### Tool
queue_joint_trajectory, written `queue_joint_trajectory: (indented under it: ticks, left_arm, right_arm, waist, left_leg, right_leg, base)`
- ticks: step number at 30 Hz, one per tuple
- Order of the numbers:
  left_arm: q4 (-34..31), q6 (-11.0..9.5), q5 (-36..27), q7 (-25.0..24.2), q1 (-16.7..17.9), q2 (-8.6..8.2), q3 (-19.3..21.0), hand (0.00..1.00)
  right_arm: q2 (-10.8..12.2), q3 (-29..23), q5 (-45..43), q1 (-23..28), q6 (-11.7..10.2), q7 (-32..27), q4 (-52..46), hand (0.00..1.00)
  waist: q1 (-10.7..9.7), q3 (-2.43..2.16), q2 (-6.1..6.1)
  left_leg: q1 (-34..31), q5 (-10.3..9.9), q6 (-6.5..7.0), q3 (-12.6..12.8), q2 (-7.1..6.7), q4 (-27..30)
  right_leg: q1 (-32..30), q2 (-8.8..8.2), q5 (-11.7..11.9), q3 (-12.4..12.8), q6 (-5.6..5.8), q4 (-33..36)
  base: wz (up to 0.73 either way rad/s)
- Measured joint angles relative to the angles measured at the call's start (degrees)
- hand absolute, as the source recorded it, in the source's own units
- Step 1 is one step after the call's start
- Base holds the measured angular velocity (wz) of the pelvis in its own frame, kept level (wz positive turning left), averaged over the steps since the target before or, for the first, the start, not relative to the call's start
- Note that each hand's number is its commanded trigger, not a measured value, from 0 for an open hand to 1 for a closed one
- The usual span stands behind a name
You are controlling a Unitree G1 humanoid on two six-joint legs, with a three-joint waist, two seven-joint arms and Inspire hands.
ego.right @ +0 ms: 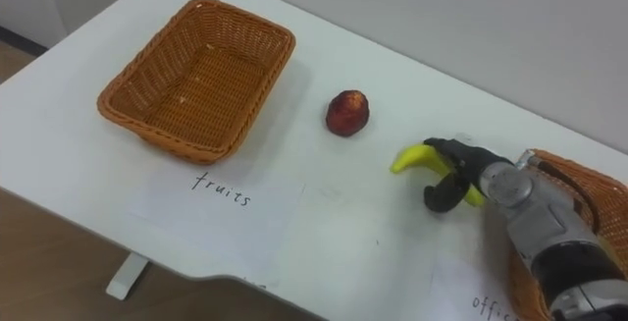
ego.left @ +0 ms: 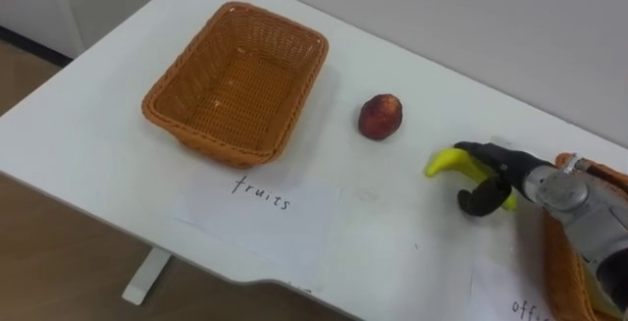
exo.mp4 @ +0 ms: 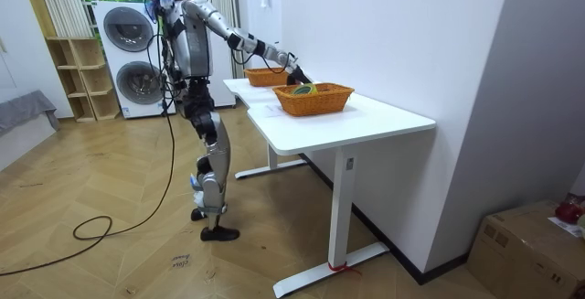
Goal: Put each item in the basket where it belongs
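An empty wicker fruit basket (ego.left: 235, 83) stands at the table's back left, above a paper label reading "fruits" (ego.left: 261, 195). A red round fruit (ego.left: 380, 117) lies on the table to its right. Further right, my right hand (ego.left: 502, 178) has its fingers open astride a yellow banana (ego.left: 446, 161) low over the tabletop, the banana's free end pointing left. A second wicker basket (ego.left: 561, 252) sits at the right edge, beside my right arm, and its contents are hidden. In the room view I stand at the table with the right arm (exo.mp4: 260, 48) reaching over the baskets.
The table's front edge (ego.left: 118, 218) runs diagonally at the lower left, with floor beyond it. A wall closes the far side. A paper label (ego.left: 525, 306) lies before the right basket. White tabletop lies between the two baskets.
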Motion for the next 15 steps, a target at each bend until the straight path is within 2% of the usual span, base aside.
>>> queue_joint_trajectory:
  ticks: [1, 15]
  left_arm:
    - [0.0, 0.0, -0.1, 0.0, 0.0, 0.03, 0.0, 0.00]
    - [0.1, -0.2, -0.1, -0.2, -0.1, 0.69, 0.1, 0.00]
  right_arm:
    - [0.0, 0.0, 0.0, 0.0, 0.0, 0.3, -0.2, 1.00]
    - [-0.4, -1.1, 0.1, -0.1, -0.7, -0.8, -1.3, 1.00]
  waist:
    - [0.0, 0.01, -0.02]
    - [0.3, 0.23, -0.66]
  left_leg:
    - [0.0, 0.0, 0.00, 0.0, 0.00, 0.0]
    - [0.9, 0.0, -0.01, -0.1, -0.05, -0.6]
  right_leg:
    - [0.1, 0.00, 0.0, 0.0, 0.00, 0.0]
    - [1.1, 0.23, 0.1, -0.1, 0.09, -0.9]
  base:
    - [0.00]
    - [0.00]
